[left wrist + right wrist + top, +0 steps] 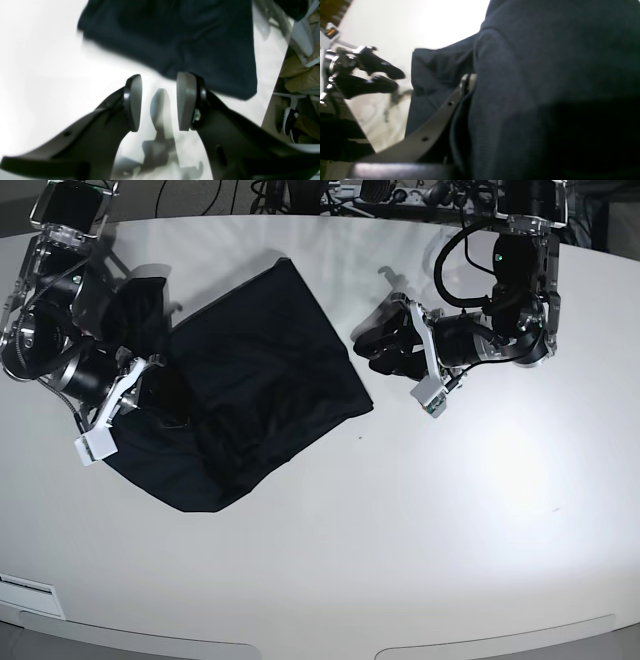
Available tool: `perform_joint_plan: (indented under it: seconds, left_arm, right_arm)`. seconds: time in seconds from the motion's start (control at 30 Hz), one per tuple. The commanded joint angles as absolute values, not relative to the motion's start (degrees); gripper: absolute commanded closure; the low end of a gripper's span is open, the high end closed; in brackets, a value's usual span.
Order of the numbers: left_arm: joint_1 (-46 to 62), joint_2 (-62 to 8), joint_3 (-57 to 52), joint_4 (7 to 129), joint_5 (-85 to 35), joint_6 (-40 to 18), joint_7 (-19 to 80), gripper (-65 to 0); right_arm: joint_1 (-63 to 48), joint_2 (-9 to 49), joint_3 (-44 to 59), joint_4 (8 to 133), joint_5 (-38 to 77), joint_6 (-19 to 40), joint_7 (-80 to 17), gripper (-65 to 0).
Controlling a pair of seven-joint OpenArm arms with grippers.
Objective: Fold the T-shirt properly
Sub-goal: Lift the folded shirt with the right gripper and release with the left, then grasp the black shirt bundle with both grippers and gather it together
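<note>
At the left of the base view the right arm reaches in from the far-left corner of the white table [420,530], its wrist bent down and inward so that the right gripper [160,385] is raised well above the table at the left edge of the T-shirt [255,380]. Its fingers are drawn together on a bunch of the black cloth: in the right wrist view one grey finger [440,117] runs up into the fabric [532,75], which drapes over and around the gripper and hides the other finger. The T-shirt lies rumpled on the table's left half, a dark sheet running from a crumpled lump beside the right wrist out to a pointed corner toward the table's middle, with a lower lobe toward the near edge. Further right, the left arm hangs down from the far-right side, forearm folded back on itself and wrist turned toward the shirt. The left gripper [385,345] hovers just beside the shirt's right edge, apart from it. In the left wrist view its two grey pads [186,100] stand parted with bare table between them, nothing held, and the T-shirt's dark hem [175,40] lies just beyond the fingertips.
</note>
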State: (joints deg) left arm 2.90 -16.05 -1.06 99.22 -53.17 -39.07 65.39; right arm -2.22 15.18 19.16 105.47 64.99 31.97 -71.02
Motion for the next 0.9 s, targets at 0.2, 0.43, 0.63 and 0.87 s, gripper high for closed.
perform_joint_plan:
  seconds: [0.2, 0.43, 0.63, 0.87]
  left_arm:
    - [2.0, -16.3, -1.3, 100.1, -54.7, -39.4, 63.9, -25.0]
    - [2.0, -16.3, -1.3, 100.1, -54.7, -39.4, 63.9, -25.0]
    - [2.0, -16.3, -1.3, 100.1, -54.7, -39.4, 63.9, -25.0]
    - [1.5, -16.7, -1.3, 100.1, -54.7, -40.0, 63.9, -25.0]
  right_arm:
    - [-1.3, 8.1, 19.5, 106.5, 66.7, 37.5, -69.6, 0.0]
    - [-1.3, 4.8, 15.0, 106.5, 66.7, 38.0, -70.6, -16.9]
    - [-1.3, 4.6, 6.5, 106.5, 66.7, 39.3, -74.3, -40.7]
    - [-1.3, 4.6, 0.2, 106.5, 68.6, 40.0, -74.2, -40.7]
